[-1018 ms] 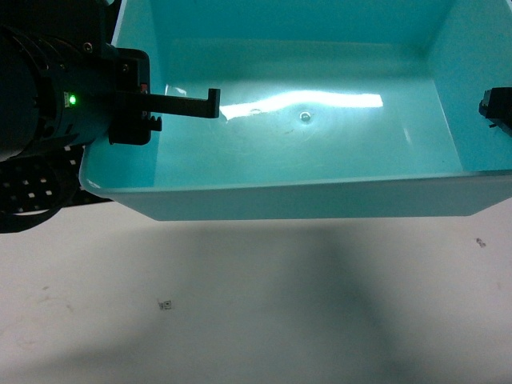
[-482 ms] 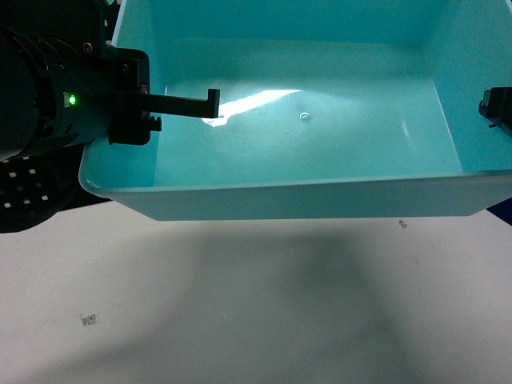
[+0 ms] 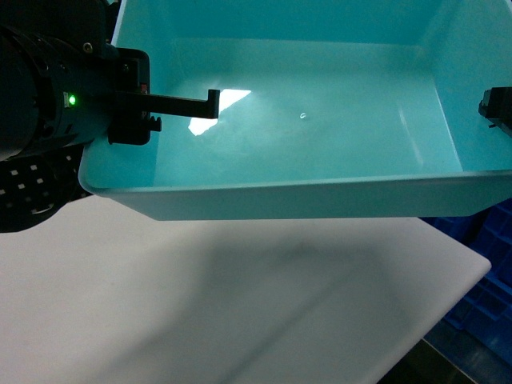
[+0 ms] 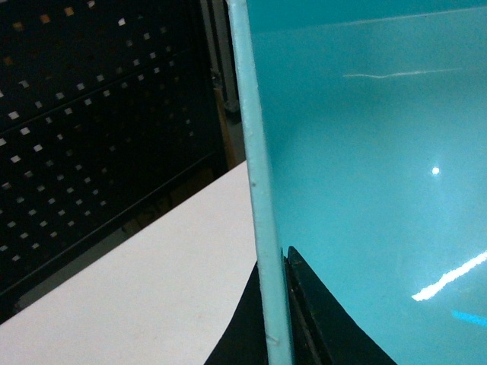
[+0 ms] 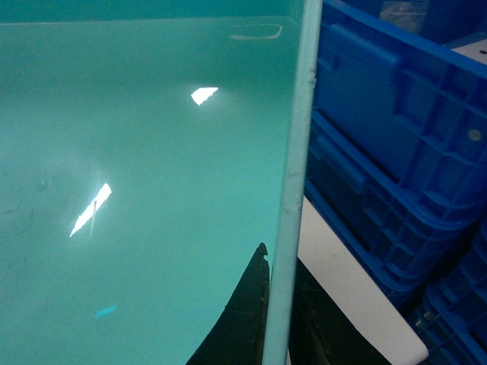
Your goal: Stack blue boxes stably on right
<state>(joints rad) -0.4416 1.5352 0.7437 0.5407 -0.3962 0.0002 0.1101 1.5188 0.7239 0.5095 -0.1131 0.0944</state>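
Observation:
A light turquoise blue box (image 3: pixel 320 144) fills the upper head view, held off the white table with its open top facing the camera. At the box's left wall my left gripper (image 3: pixel 172 108) is shut on the rim, one black finger lying inside. In the left wrist view the gripper (image 4: pixel 272 312) pinches the rim of the box (image 4: pixel 365 152) between both fingers (image 4: pixel 308 319). My right gripper (image 3: pixel 498 108) holds the right wall. The right wrist view shows that gripper (image 5: pixel 278 304) shut on the rim of the box (image 5: pixel 152 152).
The white table (image 3: pixel 200 304) lies below the box, and its right edge runs diagonally at lower right. Dark blue ribbed crates (image 3: pixel 488 272) stand beyond that edge, close beside the box's right wall (image 5: pixel 396 137). A black perforated panel (image 4: pixel 91 114) is at the left.
The table has slid left under the box: its specks left the view, and its right edge and the dark blue crates came in at lower right. Both grippers keep hold of the box.

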